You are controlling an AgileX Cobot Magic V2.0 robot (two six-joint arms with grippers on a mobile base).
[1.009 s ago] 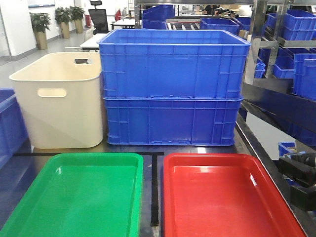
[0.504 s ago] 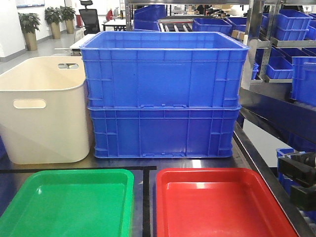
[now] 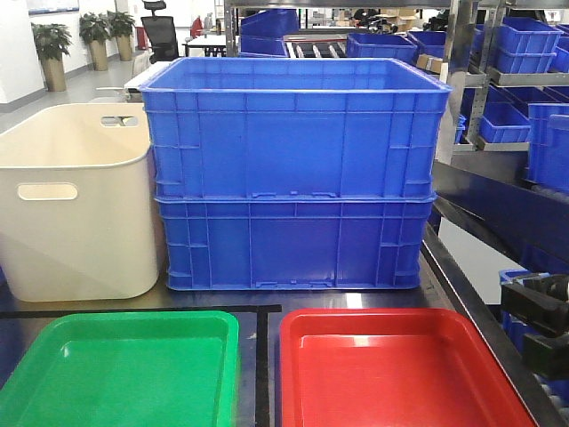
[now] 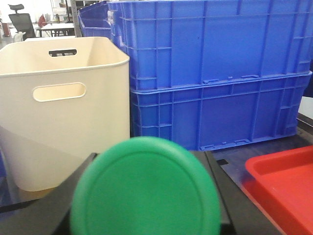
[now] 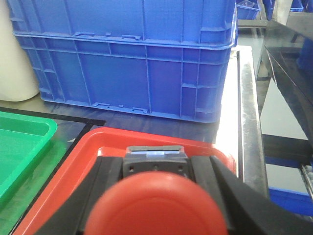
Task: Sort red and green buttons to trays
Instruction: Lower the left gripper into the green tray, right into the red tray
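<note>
Near the red tray (image 5: pixel 112 137), the right fingers (image 5: pixel 239 200) are clamped on the red button (image 5: pixel 156 205) and the left fingers (image 4: pixel 49 215) on the green button (image 4: pixel 144 188), so carrying looks the step in hand, and next each button needs lowering into its matching tray, the green tray (image 3: pixel 124 374) lying leftward, before release.

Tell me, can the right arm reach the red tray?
Probably yes. In the right wrist view the right hand, holding the red button, hangs close to the red tray, which lies just below and ahead of it. Nothing stands between them. The blue crates sit farther back.
</note>
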